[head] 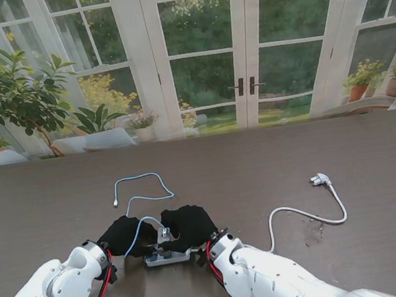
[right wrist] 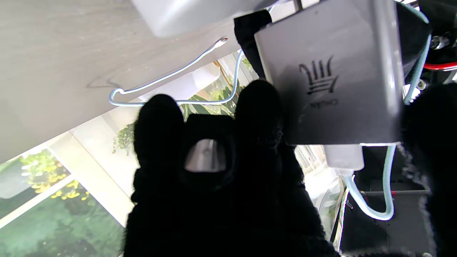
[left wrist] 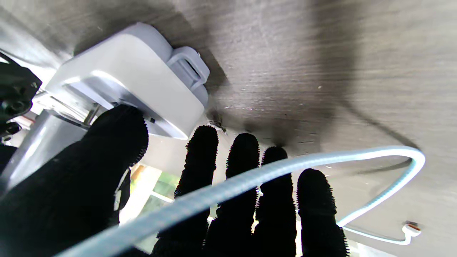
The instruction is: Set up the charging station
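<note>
White power strip (head: 167, 256) lies on the worktop (head: 347, 157) close to me, left robot hand (head: 125, 236) steadying it, right robot hand (head: 188, 226) gripping the adapter (head: 164, 234) over it, mains plug (head: 320, 179) apparently unconnected.

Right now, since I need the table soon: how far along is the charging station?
Partly done. The charger with its blue cable sits at the power strip, between the left hand and right hand. The strip's plug lies unconnected.
</note>
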